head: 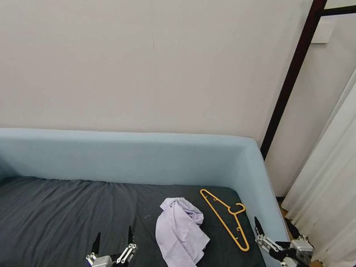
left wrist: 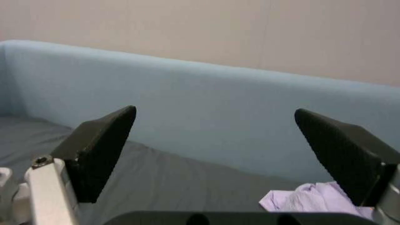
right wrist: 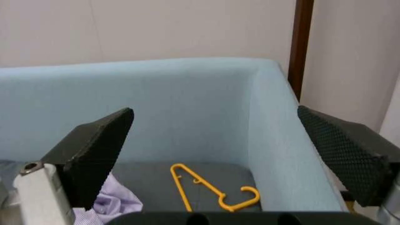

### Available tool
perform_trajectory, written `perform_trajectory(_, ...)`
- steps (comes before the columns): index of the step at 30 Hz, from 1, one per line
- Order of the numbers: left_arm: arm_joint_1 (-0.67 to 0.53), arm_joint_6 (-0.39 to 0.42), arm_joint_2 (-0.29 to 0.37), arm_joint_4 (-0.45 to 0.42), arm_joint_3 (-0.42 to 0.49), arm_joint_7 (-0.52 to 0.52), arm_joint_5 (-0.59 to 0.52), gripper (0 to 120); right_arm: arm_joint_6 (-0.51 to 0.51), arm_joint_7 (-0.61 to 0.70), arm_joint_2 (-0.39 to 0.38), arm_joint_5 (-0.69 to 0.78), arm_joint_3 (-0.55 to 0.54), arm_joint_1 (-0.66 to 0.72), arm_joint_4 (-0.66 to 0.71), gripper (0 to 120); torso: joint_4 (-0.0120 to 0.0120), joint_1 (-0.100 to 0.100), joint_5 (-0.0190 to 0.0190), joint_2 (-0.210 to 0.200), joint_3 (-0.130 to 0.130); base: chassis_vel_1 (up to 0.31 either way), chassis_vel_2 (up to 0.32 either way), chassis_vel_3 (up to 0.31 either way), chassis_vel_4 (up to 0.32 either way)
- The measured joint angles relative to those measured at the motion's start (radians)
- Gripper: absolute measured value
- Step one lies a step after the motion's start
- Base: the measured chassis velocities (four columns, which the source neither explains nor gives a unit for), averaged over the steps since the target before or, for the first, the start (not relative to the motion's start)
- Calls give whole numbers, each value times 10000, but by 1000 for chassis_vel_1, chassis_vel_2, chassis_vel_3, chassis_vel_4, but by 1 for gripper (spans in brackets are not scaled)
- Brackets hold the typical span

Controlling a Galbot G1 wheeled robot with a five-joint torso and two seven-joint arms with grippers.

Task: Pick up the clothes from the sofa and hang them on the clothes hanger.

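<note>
Sofa seat [head: 55, 214], shirt [head: 181, 231] beside hanger [head: 225, 218] near armrest [head: 250, 178], left pincer [head: 114, 232] and right pincer [head: 272, 223] agape

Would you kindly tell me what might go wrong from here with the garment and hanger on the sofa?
The garment lies crumpled in a heap, so the open left hand may pinch several layers and miss the collar.
The orange hanger lies flat on the sofa, so the open right hand may struggle to get a finger under it.
</note>
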Motion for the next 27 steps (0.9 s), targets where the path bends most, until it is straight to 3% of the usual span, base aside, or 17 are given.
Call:
perform_trajectory(2,-234,0,60,129,-39,-4,-116,100,-145,-6,4,-67,-37,244,-114,100,7,0,6,-1,-1,0,0,0,0)
perform_trajectory(3,-274,-15,163,208,-46,11,-185,100,-188,-10,159,-217,-113,206,-98,100,-8,0,-4,-1,-1,0,0,0,0)
perform_trajectory(5,-279,-30,269,285,-46,5,-245,100,-193,-2,268,-318,-131,172,-84,100,-7,0,-14,0,-1,0,0,0,0)
perform_trajectory(8,-312,-2,569,445,-37,61,-340,100,-333,27,466,-461,-188,138,103,100,-4,0,-57,0,-2,0,0,0,0)
perform_trajectory(14,-342,68,382,605,-140,261,-562,100,-382,103,-283,20,-74,216,-30,100,-3,0,-18,0,-1,0,0,0,0)
perform_trajectory(17,-193,68,347,548,-196,371,-626,100,-364,114,-698,331,-4,368,-140,100,-6,0,-20,1,-1,0,0,0,0)
perform_trajectory(18,-111,67,402,514,-199,423,-639,100,-344,121,-845,386,11,471,-214,100,0,0,-40,0,-1,0,0,0,0)
perform_trajectory(22,226,125,1121,70,-456,581,-839,100,-448,262,-1191,591,47,801,-352,100,1,0,-28,1,-1,0,0,0,0)
perform_trajectory(24,300,170,1699,-186,-651,711,-987,100,-614,345,-1163,715,70,908,-346,100,-4,0,-31,1,-1,0,0,0,0)
perform_trajectory(27,189,172,2066,-192,-848,754,-1027,100,-694,375,-986,652,38,955,-354,100,-4,0,-31,1,-1,0,0,0,0)
